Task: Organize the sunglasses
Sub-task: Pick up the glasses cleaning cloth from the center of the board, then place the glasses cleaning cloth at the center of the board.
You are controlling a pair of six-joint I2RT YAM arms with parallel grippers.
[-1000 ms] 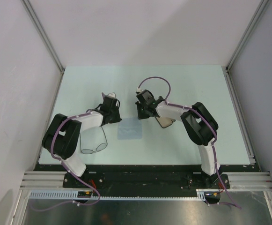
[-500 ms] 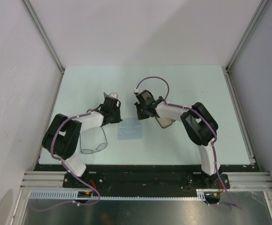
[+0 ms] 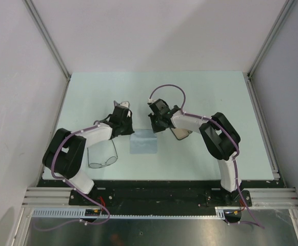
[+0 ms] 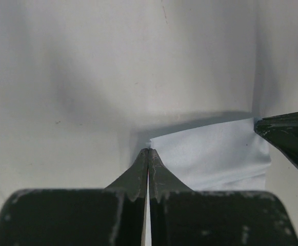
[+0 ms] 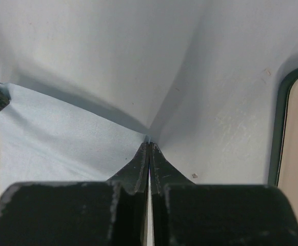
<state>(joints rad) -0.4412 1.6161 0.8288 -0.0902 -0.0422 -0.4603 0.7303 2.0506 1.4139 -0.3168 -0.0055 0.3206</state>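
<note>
One pair of thin, dark-framed sunglasses (image 3: 103,162)

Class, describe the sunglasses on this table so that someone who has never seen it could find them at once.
Start at the pale green table and go to its near left corner, beside the left arm. There lie the sunglasses, left of the pale blue cloth. They are the only thin dark wire outline with see-through lenses; the cloth and the case are solid shapes.
</note>
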